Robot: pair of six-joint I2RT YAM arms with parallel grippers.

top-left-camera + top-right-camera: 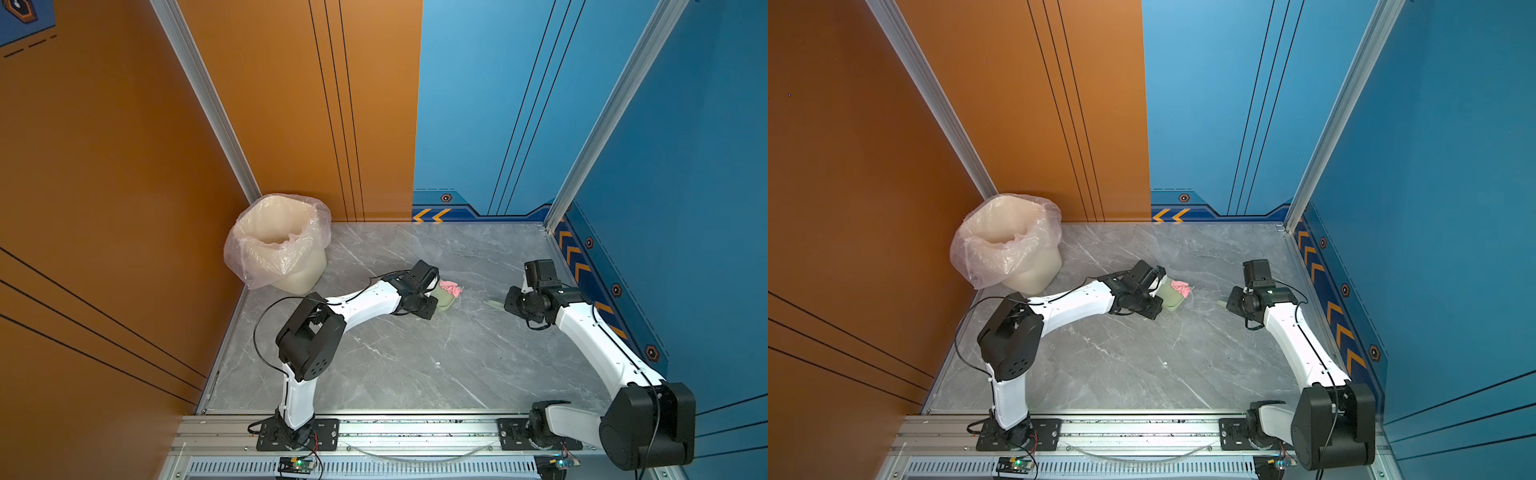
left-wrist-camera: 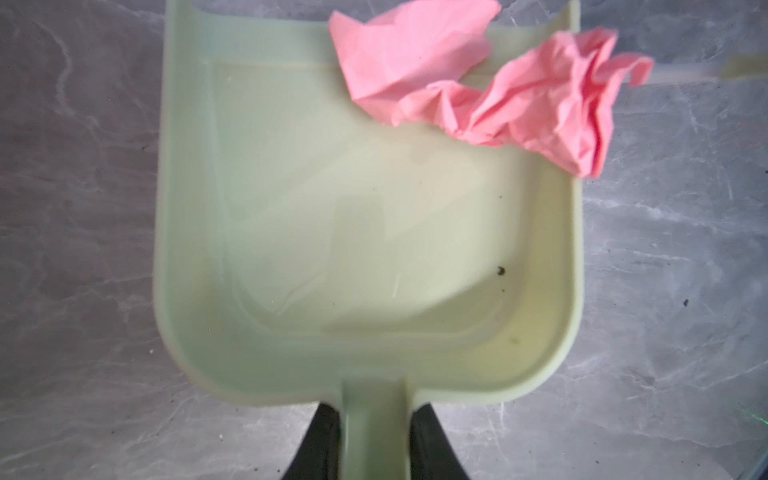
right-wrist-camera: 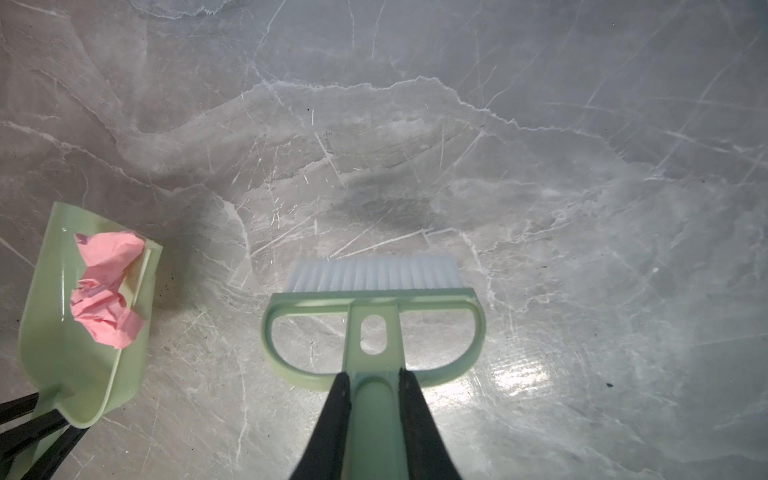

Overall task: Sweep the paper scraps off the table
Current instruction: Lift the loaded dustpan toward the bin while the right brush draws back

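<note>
Grey marble counter point(image 1: 415, 357) spreads across both top views, where we find the pink paper scrap point(image 1: 451, 287) on the dustpan point(image 1: 445, 302), left of the brush point(image 1: 495, 303) and apart from it. Left wrist: our left tool point(image 2: 374, 440) pinches the dustpan handle; the scrap straddles the pan's open lip. Right wrist: our right tool point(image 3: 374, 415) clamps the brush handle. We judge the next move takes the dustpan to the bin.

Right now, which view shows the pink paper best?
The left wrist view: the pink paper is close and sharp, draped over the dustpan mouth and one side wall. The right wrist view shows it smaller; both top views give only a pink speck.
</note>
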